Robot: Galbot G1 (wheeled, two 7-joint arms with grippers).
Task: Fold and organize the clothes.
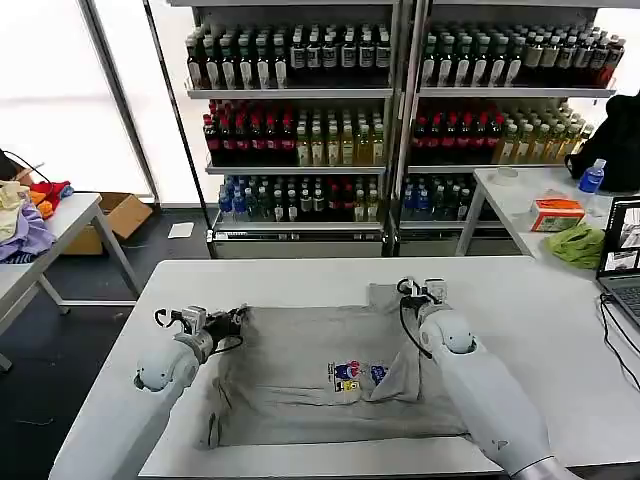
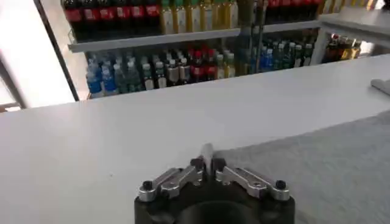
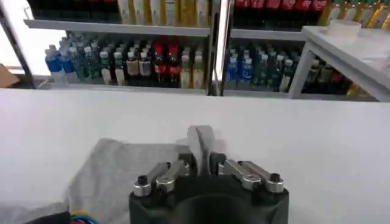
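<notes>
A light grey shirt (image 1: 310, 375) lies spread on the white table (image 1: 520, 300), its chest print facing up near the middle and one flap folded over at the right side. The left gripper (image 1: 233, 322) sits at the shirt's far left corner with its fingers pressed together on the fabric edge; in the left wrist view the left gripper (image 2: 208, 159) has its tips meeting right at the cloth's corner. The right gripper (image 1: 418, 292) is at the shirt's far right corner, and in the right wrist view the right gripper (image 3: 201, 146) likewise pinches a thin fold of grey cloth between closed fingers (coloured wires show just at that picture's edge). Shelves of bottled drinks (image 1: 300, 130) stand beyond the table
</notes>
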